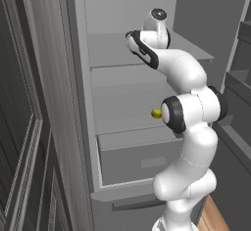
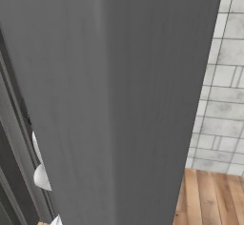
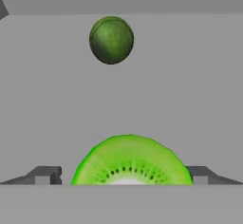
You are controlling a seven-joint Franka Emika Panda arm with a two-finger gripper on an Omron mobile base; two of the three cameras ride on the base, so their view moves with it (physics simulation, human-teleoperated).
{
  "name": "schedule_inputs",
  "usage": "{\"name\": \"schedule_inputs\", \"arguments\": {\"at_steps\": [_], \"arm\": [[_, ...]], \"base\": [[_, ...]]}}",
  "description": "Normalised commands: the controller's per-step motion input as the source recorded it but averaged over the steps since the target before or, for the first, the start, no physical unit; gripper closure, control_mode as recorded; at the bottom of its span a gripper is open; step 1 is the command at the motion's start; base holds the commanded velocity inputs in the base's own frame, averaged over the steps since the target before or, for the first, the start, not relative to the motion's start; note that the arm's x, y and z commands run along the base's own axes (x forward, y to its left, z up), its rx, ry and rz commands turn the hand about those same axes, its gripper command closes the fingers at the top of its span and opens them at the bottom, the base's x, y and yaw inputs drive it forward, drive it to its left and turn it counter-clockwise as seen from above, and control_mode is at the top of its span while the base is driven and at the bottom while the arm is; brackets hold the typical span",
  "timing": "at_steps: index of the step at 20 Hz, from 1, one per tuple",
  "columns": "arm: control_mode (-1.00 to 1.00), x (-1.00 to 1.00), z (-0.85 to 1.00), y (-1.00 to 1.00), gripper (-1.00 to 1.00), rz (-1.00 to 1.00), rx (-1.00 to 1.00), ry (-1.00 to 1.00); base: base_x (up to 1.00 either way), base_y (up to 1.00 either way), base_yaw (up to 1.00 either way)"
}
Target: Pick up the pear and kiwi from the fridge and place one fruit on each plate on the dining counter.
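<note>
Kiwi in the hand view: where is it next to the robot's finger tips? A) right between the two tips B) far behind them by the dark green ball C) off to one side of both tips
A: the kiwi sits between the two finger tips, with the dark green ball farther back on the shelf.

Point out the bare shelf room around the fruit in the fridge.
Hand view: the flat grey shelf is bare between the dark green ball and the lime-green cut kiwi, and to either side of both. It is tight at the kiwi, which sits between the open hand's fingertips.
</note>
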Motion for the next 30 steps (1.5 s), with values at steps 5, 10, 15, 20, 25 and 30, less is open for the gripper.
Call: {"name": "schedule_inputs", "arguments": {"at_steps": [5,10,15,20,25,30], "arm": [[-1.0,0.0,-0.06,0.0,-1.0,0.0,0.0,0.0],[-1.0,0.0,-0.07,0.0,-1.0,0.0,0.0,0.0],[-1.0,0.0,-0.1,0.0,1.0,0.0,0.01,0.0],[-1.0,0.0,0.0,0.0,1.0,0.0,0.0,0.0],[-1.0,-0.02,-0.01,0.03,1.0,0.0,0.0,-0.09],[-1.0,-0.21,0.16,0.0,1.0,0.0,-0.05,-0.25]], "base": [[0.0,0.0,0.0],[0.0,0.0,0.0],[0.0,0.0,0.0],[0.0,0.0,0.0],[0.0,0.0,0.0],[0.0,0.0,0.0]]}}
